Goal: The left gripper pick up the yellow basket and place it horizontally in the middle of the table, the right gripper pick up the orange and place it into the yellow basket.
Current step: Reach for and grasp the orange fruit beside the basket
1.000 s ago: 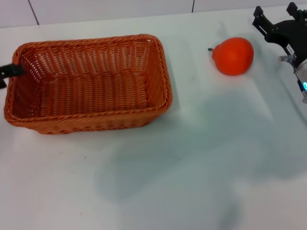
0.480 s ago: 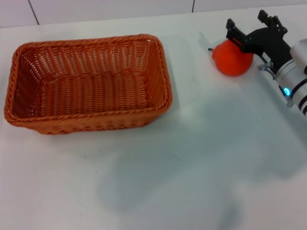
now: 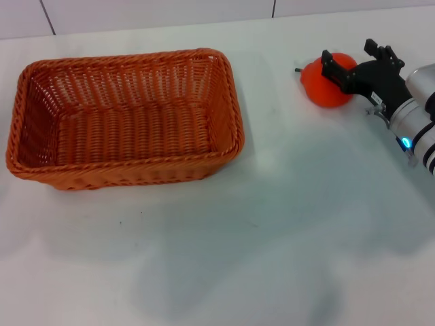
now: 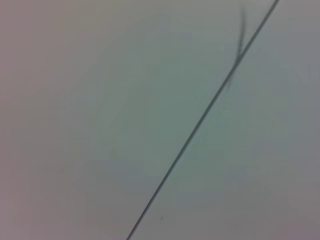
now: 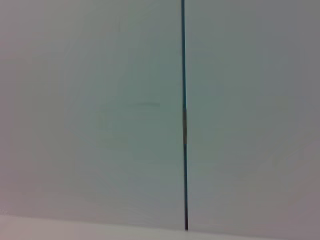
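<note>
You are at the grasp step: the right gripper (image 3: 350,62) has its jaws apart above the orange (image 3: 327,82), which sits below them on the surface (image 3: 272,224). Next, bring them down around the fruit, close them and lift. The yellow basket (image 3: 126,117) lies well apart. Compared with a moment before, the jaws are lower, but not yet around the fruit.
</note>
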`<control>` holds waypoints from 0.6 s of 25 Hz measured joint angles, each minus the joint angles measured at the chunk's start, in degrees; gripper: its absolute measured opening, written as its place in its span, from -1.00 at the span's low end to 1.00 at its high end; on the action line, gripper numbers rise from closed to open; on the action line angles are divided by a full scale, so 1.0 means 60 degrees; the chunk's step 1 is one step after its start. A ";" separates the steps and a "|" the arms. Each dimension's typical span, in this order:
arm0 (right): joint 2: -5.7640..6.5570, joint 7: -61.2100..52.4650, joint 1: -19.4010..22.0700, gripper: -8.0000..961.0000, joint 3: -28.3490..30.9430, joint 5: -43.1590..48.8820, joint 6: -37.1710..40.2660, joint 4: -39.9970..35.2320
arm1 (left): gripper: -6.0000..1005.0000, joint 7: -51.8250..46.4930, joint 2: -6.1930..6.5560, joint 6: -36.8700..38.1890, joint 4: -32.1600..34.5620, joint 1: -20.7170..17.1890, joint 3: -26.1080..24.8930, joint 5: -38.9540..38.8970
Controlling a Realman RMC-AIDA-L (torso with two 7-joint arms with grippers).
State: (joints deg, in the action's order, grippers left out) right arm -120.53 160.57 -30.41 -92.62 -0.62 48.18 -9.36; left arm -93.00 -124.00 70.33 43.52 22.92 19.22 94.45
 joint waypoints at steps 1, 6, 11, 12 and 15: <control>0.0004 -0.0001 -0.0018 0.82 -0.0027 0.0000 -0.0104 0.0000 | 0.79 0.0291 0.0001 0.0120 -0.0126 -0.0043 -0.0008 -0.0234; 0.0004 -0.0004 -0.0146 0.81 -0.0239 0.0172 -0.0698 -0.0105 | 0.79 0.1740 0.0001 0.0722 -0.0874 -0.0187 -0.0017 -0.1120; -0.0018 -0.0008 -0.0294 0.81 -0.0275 0.0240 -0.1152 -0.0114 | 0.79 0.2560 -0.0002 0.1264 -0.1355 -0.0312 -0.0026 -0.1689; -0.0021 -0.0009 -0.0303 0.81 -0.0276 0.0241 -0.1213 -0.0113 | 0.79 0.2803 -0.0002 0.1480 -0.1457 -0.0341 -0.0027 -0.1827; -0.0026 -0.0015 -0.0308 0.81 -0.0277 0.0236 -0.1396 -0.0112 | 0.79 0.3205 -0.0002 0.1832 -0.1612 -0.0394 -0.0017 -0.2076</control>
State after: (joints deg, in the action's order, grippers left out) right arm -120.68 160.47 -32.26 -94.29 0.80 39.80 -10.04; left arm -73.77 -124.01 81.32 33.84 20.56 19.11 82.00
